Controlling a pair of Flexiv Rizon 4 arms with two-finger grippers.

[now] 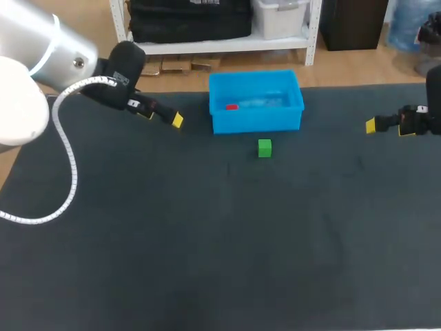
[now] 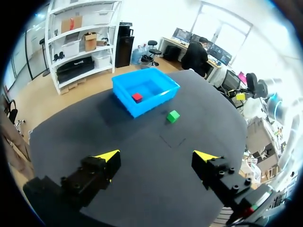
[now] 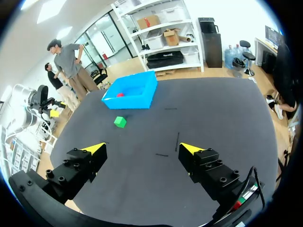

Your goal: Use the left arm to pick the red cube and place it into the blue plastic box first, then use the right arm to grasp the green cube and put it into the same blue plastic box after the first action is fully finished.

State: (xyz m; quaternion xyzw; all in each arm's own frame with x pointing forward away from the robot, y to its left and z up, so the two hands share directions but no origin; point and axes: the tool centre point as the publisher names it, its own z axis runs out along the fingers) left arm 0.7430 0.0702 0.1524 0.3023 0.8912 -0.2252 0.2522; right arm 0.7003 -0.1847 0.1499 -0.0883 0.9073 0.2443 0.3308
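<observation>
red cube (image 1: 231, 107) sits in the blue plastic box (image 1: 256, 123), green cube (image 1: 264, 147) just outside.

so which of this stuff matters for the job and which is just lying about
For the job: red cube, already in the blue box; green cube on the table; left hand and right hand, both open.
Just there: thin dark marks on the table.

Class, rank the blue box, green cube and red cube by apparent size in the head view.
1. Blue box.
2. Green cube.
3. Red cube, though it lies farther off inside the box, so this last ranking is unsure.
</observation>
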